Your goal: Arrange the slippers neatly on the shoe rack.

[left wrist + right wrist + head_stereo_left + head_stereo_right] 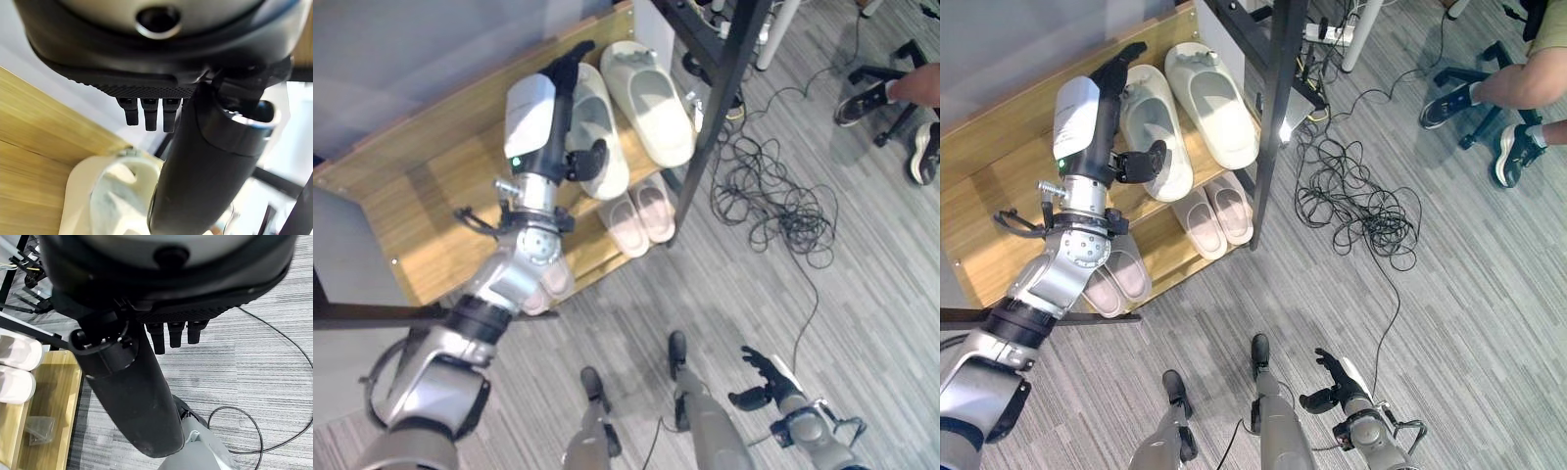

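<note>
Two large pale slippers lie side by side on the top board of the wooden shoe rack [431, 166]. My left hand [566, 83] reaches over the left slipper [605, 113], its fingers straight along the slipper's far-side edge and its thumb [593, 157] standing out over the slipper's middle. In the left wrist view that slipper [110, 196] shows just past the thumb. The right slipper [651, 98] lies untouched beside it. My right hand [762, 380] hangs low over the floor, open and holding nothing.
On the lower shelf sit a small pinkish pair [641, 215] and another pair [1118, 279] partly under my left arm. A black metal frame leg [717, 117] stands by the rack's right end. Tangled cables [783, 211] lie on the floor. A seated person's feet [1489, 108] are at the far right.
</note>
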